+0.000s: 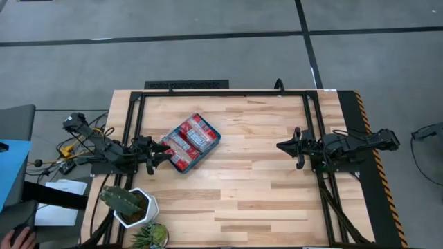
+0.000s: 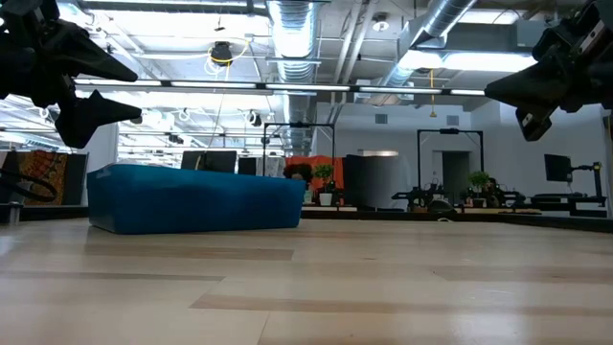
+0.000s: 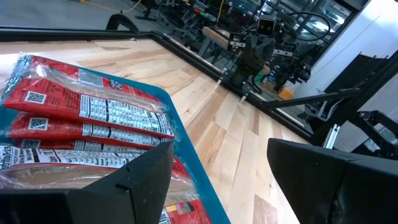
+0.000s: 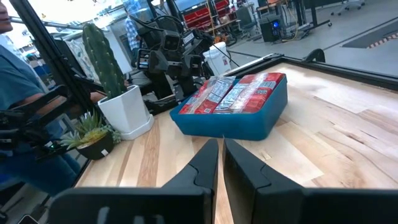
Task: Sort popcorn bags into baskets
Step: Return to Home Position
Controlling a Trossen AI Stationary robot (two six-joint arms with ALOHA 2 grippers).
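The teal-blue tray [image 1: 215, 139] sits askew on the table's left half, its wall showing in the low view [image 2: 192, 201] and the right wrist view [image 4: 230, 127]. Several red popcorn bags [image 1: 190, 140] lie packed flat inside it, side by side [image 3: 81, 112] [image 4: 239, 90]. My left gripper [image 1: 160, 153] hovers open just off the tray's near-left end, raised above the table [image 2: 86, 105], its fingers wide apart [image 3: 217, 186]. My right gripper [image 1: 280, 146] waits shut over the table's right half, pointing at the tray [image 4: 221, 155], also raised [image 2: 536, 91].
A white hexagonal pot with a tall cactus [image 1: 135, 207] and a small succulent [image 1: 152, 235] stand at the near-left corner, close to my left arm. Black frame rails [image 1: 221, 93] border the table. A person's hand [image 1: 21, 238] shows beyond the left edge. Bare wood lies between tray and right gripper.
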